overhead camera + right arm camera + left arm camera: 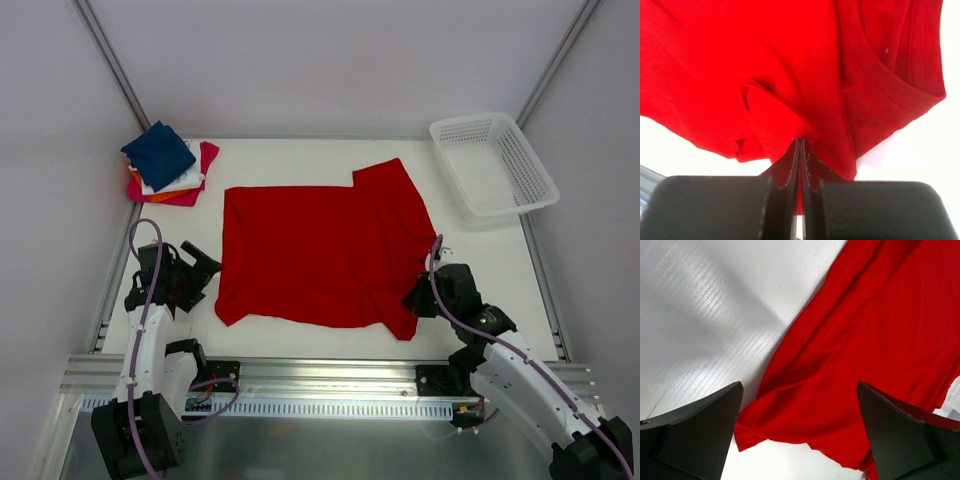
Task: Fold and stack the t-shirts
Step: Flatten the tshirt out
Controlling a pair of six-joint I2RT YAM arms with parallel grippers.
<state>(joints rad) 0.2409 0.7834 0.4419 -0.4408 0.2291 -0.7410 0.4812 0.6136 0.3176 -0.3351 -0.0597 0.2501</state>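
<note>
From above, the large bright red short-sleeved cloth t-shirt (320, 250) is lying spread across the white bench (300, 165). The left fingers (202, 258) are standing wide apart just off its 9 o'clock edge, and the right fingers (418, 298) are pinching its 4 o'clock corner. A navy-topped stack of small folded t-shirts (162, 155) is sitting at 10 o'clock. Left wrist view: the spread fingers are holding nothing over the hem. Right wrist view: the closed fingers are clamping a red fold.
</note>
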